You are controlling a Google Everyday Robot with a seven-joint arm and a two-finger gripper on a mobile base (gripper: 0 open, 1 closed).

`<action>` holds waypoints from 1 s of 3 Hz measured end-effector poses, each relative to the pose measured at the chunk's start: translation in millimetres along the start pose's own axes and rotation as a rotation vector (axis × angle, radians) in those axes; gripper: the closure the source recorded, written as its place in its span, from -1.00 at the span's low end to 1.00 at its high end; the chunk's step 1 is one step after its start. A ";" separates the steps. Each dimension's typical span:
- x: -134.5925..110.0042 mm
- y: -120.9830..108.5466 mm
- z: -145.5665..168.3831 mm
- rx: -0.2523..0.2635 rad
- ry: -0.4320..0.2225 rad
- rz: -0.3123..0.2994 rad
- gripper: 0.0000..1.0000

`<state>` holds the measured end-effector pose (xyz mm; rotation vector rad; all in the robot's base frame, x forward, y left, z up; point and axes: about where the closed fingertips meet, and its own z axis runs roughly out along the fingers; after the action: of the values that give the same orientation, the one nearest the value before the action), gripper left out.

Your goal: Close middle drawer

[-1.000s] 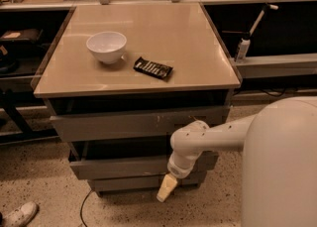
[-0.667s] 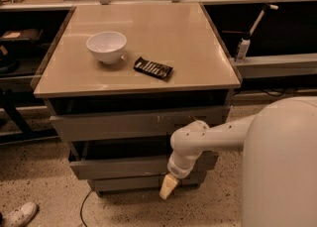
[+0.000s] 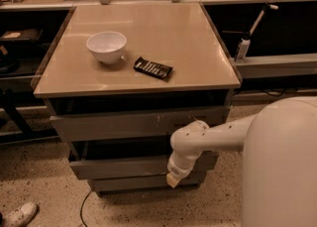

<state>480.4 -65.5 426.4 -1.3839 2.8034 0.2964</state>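
The middle drawer (image 3: 119, 166) is a wide plain grey panel and stands pulled out a little from the cabinet, with a dark gap above it. My gripper (image 3: 173, 179) hangs at the end of the white arm. Its pale tip is just below the right part of that drawer's front, touching or nearly touching it. The top drawer (image 3: 114, 124), with small pale marks, is also out a little under the tabletop. A narrower grey panel (image 3: 133, 185) sits below the middle drawer.
A white bowl (image 3: 106, 46) and a dark snack packet (image 3: 153, 68) lie on the beige cabinet top (image 3: 188, 32). My white body (image 3: 282, 166) fills the right foreground. A white shoe (image 3: 17, 214) is on the speckled floor at lower left. Dark shelving flanks the cabinet.
My gripper has partly closed but barely moved. The drawer itself shows little visible movement.
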 end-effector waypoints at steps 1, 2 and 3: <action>-5.4 -6.4 -1.7 0.015 0.002 -0.008 0.78; -17.9 -20.3 4.4 0.029 0.006 -0.018 1.00; -33.2 -32.4 13.6 0.044 0.006 -0.028 1.00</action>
<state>525.0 -56.3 410.4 -1.4166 2.7745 0.2297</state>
